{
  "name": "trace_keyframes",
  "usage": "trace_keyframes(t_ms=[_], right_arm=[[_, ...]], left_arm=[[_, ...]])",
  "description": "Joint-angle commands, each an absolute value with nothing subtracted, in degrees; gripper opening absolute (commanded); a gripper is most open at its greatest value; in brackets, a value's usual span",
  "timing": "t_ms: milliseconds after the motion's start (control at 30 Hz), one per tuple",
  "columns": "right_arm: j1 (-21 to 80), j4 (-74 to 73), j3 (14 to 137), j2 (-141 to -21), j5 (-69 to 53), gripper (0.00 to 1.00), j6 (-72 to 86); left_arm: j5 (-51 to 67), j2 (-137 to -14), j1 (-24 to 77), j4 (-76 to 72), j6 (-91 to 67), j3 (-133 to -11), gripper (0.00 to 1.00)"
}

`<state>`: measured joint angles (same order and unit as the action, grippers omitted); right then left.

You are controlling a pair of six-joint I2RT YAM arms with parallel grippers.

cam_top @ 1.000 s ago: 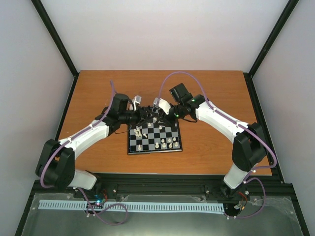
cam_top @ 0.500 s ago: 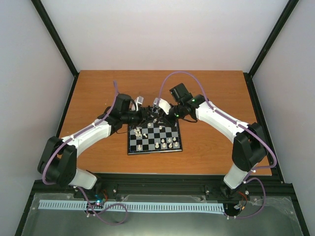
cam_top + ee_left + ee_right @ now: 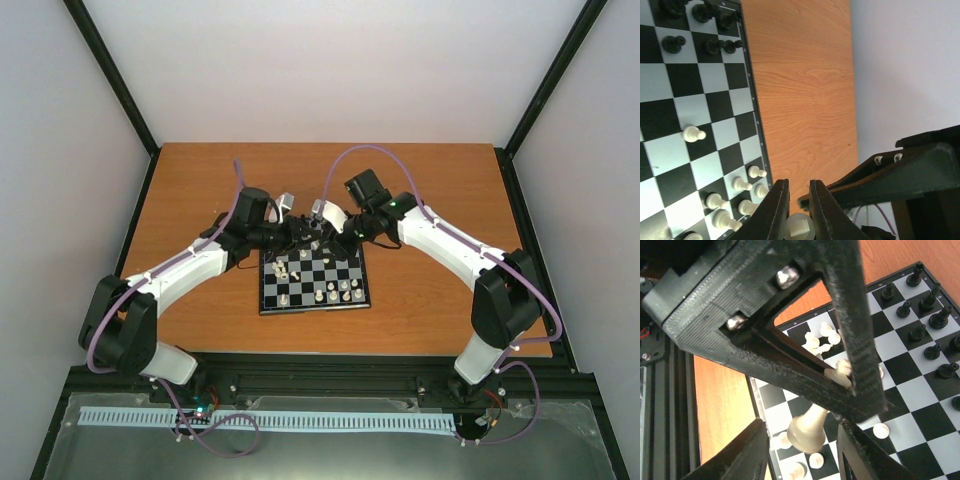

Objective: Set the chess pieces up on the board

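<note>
The board point(image 3: 264, 300) lies between the arms, with black and cream-white chess pieces on it. My left gripper point(image 3: 300, 235) is above the board's far edge. In the left wrist view it point(image 3: 798, 183) is shut on a cream-white piece point(image 3: 800, 226). My right gripper point(image 3: 323, 232) faces it closely. In the right wrist view its jaws point(image 3: 801, 427) stand wide open on either side of that hanging piece point(image 3: 807, 432), not touching it. The left gripper's black fingers point(image 3: 790, 360) cross that view above the piece.
Black pieces point(image 3: 675, 44) stand along one side of the board point(image 3: 690, 85), and cream-white ones point(image 3: 692, 133) are on the other side. The right wrist view shows black pieces point(image 3: 930, 300) and a cluster of white ones point(image 3: 820, 337). Orange tabletop point(image 3: 430, 190) surrounds the board.
My left arm has shifted a little to the right, bringing its gripper closer to the right gripper. The right arm has not visibly moved.
</note>
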<state>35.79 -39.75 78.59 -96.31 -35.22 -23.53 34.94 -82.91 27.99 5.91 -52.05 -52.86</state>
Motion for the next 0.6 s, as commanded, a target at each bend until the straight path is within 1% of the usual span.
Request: trace_keyframes(t_ms=[0, 100, 200, 300, 400, 567], right_arm=[[34.1, -40.2, 78.4, -94.3, -37.7, 0.41, -25.4], [31.0, -41.3, 78.7, -92.5, -40.1, 0.5, -26.0], [28.5, -42.2, 78.8, -90.3, -40.8, 0.54, -26.5], [27.2, -44.3, 80.2, -88.6, -39.4, 0.56, -26.6], [26.9, -46.8, 80.7, -86.8, -37.9, 0.58, -26.6], [26.9, -44.4, 74.4, -82.5, -37.9, 0.59, -25.4]], left_arm=[[31.1, -80.1, 28.5, 12.7, -45.6, -56.4, 0.12], [25.2, -77.1, 29.4, 18.4, -41.3, -56.9, 0.12], [16.9, -74.3, 32.6, 22.6, -35.9, -57.1, 0.12], [6.9, -71.3, 37.1, 23.6, -31.4, -55.3, 0.12], [-1.5, -67.6, 41.2, 21.4, -28.7, -51.2, 0.12], [-10.9, -64.4, 46.9, 16.3, -26.9, -44.7, 0.12]])
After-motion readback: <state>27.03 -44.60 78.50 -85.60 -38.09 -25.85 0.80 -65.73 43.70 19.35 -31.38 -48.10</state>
